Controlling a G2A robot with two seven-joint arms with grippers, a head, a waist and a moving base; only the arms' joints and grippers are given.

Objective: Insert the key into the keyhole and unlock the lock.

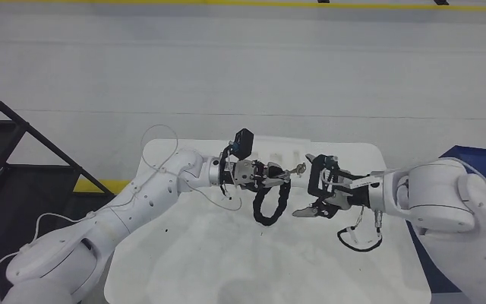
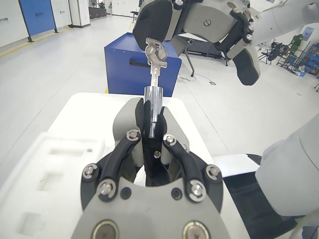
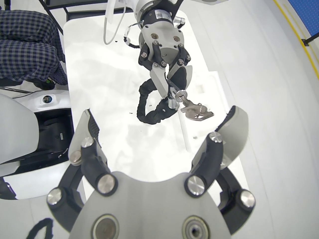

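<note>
Over the white table, at the left, the left gripper is clamped on the chrome barrel of the lock, and the lock's black cable loop hangs below. The key sits in the keyhole at the barrel's end, head outward. Further right, the right gripper stands spread wide, its fingers either side of the key's head. A printed label on the left wrist is too small to read.

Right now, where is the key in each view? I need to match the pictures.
Top view: the key near the middle, sticking out of the lock cylinder.
Left wrist view: key in the cylinder's far end, beyond the left gripper.
Right wrist view: key sticking out of the cylinder's face.
Shared landmark: the chrome lock cylinder.
</note>
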